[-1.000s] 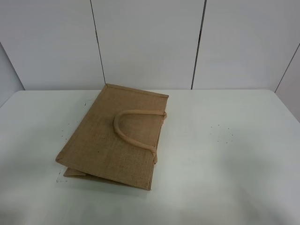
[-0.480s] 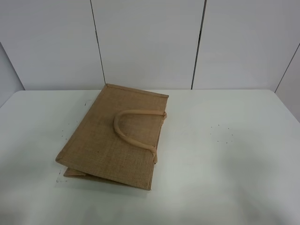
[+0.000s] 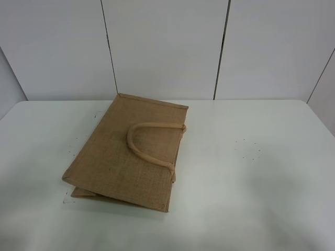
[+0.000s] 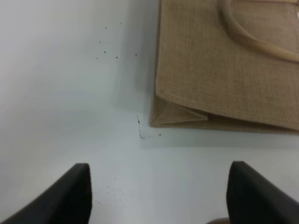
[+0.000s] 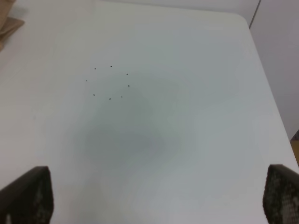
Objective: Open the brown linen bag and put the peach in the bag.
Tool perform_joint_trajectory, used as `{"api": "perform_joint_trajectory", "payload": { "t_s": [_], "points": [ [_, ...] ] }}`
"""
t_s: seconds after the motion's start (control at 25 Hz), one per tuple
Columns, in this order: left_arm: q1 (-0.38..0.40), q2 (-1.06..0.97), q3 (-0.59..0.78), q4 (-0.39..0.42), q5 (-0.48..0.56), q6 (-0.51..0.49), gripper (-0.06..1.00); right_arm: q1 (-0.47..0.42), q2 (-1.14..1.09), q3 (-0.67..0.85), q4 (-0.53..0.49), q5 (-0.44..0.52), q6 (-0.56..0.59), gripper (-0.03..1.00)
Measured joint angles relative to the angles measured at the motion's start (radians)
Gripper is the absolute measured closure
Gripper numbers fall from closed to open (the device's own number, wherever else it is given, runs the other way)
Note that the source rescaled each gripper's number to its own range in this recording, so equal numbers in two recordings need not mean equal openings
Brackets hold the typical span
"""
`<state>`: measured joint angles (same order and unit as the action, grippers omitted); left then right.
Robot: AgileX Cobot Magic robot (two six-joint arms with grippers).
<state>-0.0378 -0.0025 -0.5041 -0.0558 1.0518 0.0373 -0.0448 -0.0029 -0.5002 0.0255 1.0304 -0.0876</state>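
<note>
The brown linen bag (image 3: 128, 151) lies flat and folded on the white table, left of centre, with a beige loop handle (image 3: 149, 144) on top. It also shows in the left wrist view (image 4: 224, 70), with a folded corner toward the camera. My left gripper (image 4: 159, 196) is open, its two dark fingertips above bare table just short of that corner. My right gripper (image 5: 159, 200) is open over bare table, and a scrap of the bag (image 5: 8, 25) shows at that picture's corner. Neither gripper shows in the exterior view. The peach is out of view.
The white table (image 3: 251, 172) spreads to the right of the bag, with small dark specks (image 3: 246, 149) on it. A white panelled wall (image 3: 167, 47) stands behind the table's far edge. The table's right edge (image 5: 273, 116) shows in the right wrist view.
</note>
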Motion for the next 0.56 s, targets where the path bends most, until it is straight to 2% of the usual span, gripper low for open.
{"api": "perform_joint_trajectory", "payload": {
  "t_s": [0.56],
  "points": [
    [0.0,0.0,0.0,0.0,0.0,0.0,0.1,0.0,0.0,0.0,0.0,0.0,0.0,-0.03]
  ]
}}
